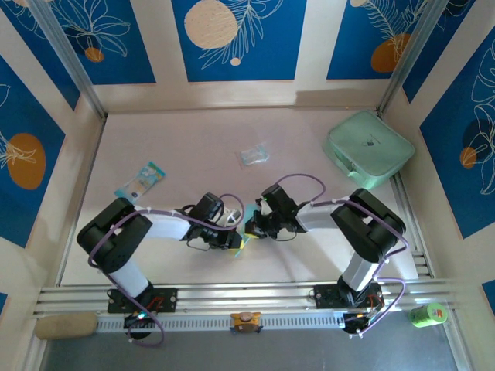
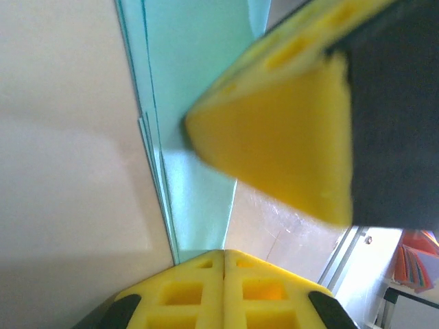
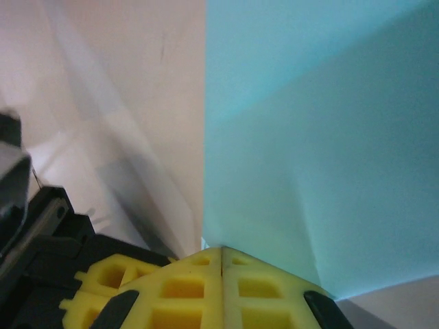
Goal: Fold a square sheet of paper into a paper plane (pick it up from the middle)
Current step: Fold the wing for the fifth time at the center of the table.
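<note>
Top view: the left gripper [image 1: 236, 241] and right gripper [image 1: 259, 226] meet tip to tip near the middle of the tabletop's [image 1: 193, 139] near edge, with the light-blue sheet of paper [image 1: 249, 232] pinched between them. A mint-green case [image 1: 369, 148] sits at the far right corner, a clear wrapper [image 1: 254, 155] mid-table and a printed packet [image 1: 141, 182] by the left edge.

Left wrist: the left gripper [image 2: 224, 264] is closed on the sheet of paper [image 2: 199, 82], which is folded into layers; the right gripper's yellow finger [image 2: 281, 137] is just beside it.

Right wrist: the right gripper [image 3: 221, 264] is clamped on the creased sheet of paper [image 3: 309, 137]
</note>
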Motion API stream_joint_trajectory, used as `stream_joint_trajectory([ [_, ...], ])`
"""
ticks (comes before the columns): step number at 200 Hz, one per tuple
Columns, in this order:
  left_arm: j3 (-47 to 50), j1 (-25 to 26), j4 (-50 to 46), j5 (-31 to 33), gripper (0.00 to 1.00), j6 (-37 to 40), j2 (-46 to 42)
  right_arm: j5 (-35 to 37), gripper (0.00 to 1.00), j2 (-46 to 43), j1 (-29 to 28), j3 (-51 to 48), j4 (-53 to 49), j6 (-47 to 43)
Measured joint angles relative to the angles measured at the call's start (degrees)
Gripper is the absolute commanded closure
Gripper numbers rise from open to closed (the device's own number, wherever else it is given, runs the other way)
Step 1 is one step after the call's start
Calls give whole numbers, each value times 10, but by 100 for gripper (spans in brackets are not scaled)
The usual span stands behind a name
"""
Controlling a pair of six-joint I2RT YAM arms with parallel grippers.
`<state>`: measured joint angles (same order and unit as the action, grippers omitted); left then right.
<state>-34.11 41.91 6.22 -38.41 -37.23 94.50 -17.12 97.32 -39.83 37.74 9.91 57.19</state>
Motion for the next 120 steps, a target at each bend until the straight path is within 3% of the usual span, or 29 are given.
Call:
stream_joint_trajectory([
  [56, 0, 0, 4, -1, 100, -2, 2, 1, 94, -2, 38, 0, 12, -8],
  [120, 1, 0, 3, -2, 100, -2, 2, 22, 95, -23, -46, -23, 39, 9],
])
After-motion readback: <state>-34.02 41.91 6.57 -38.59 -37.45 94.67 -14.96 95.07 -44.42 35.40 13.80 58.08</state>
